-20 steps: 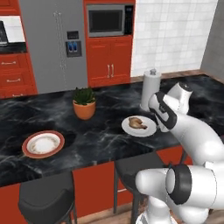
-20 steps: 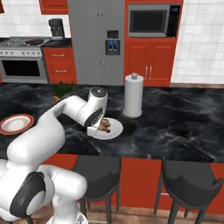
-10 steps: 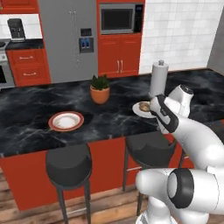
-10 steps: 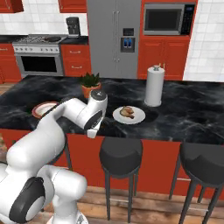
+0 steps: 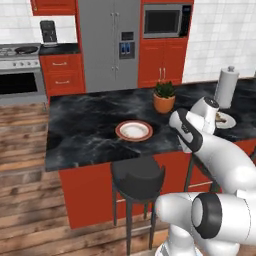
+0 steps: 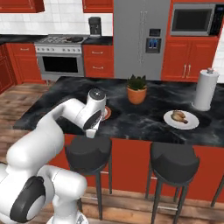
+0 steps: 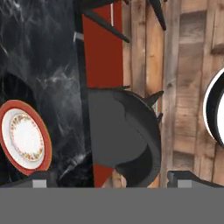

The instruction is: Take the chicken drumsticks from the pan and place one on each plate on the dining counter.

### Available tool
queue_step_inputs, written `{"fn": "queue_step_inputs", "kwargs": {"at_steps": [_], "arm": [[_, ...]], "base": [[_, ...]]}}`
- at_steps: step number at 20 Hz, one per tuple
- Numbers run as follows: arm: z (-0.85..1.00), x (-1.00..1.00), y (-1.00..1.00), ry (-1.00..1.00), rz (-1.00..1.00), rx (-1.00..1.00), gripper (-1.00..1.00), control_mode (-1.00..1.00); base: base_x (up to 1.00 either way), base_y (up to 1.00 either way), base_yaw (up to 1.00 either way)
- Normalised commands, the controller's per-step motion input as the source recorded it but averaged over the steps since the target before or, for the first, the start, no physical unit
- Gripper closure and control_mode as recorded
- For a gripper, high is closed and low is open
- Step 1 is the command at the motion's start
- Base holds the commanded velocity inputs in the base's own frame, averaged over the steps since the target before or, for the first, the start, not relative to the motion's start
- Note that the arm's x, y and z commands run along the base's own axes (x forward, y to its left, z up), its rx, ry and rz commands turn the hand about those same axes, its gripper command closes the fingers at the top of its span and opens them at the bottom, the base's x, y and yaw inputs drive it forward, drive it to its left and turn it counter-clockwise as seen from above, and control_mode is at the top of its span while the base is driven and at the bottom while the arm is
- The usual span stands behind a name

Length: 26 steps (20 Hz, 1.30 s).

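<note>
Your claw (image 7: 107, 179) is spread wide apart and holds nothing — in the hand view its two dark tips stand far from each other at the bottom, over a black stool (image 7: 124, 135) and the red side of the dining counter (image 5: 90, 120). The hand hangs just off the counter's front edge, above the stool.

Just beside it on the counter sits the red-rimmed plate (image 5: 134, 130). It has no food on it. Past the plant pot (image 6: 137, 93), well apart from your claw, the plain white plate (image 6: 181, 119) already has one drumstick (image 6: 178, 115) lying on it, near the paper towel roll (image 6: 204, 89).

So one leg looks done and one is left. The stove (image 6: 65, 57) stands at the far wall with something dark on top — maybe the pan, but it is too small to tell.

A drumstick is light, firm and a bit greasy, so it could slip. You should pinch it across the fat middle, not the thin bone end, and squeeze gently so it does not roll in the pan.
</note>
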Motion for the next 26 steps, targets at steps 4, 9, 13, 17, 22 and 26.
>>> {"fn": "queue_step_inputs", "kwargs": {"at_steps": [4, 9, 13, 17, 22, 26], "arm": [[0.0, 0.0, 0.0, 0.0, 0.0, 0.0, -1.0, 1.0], [0.0, 0.0, 0.0, 0.0, 0.0, 0.0, -1.0, 1.0], [0.0, 0.0, 0.0, 0.0, 0.0, 0.0, -1.0, 1.0], [0.0, 0.0, 0.0, 0.0, 0.0, 0.0, -1.0, 1.0], [0.0, 0.0, 0.0, 0.0, 0.0, 0.0, -1.0, 1.0], [0.0, 0.0, 0.0, 0.0, 0.0, 0.0, -1.0, 1.0]], "base": [[0.06, 1.0, -0.01], [0.35, 1.0, -0.1], [0.56, 1.0, -0.13], [0.59, 1.0, -0.15], [0.51, 1.0, -0.16], [0.4, 1.0, -0.18]]}}
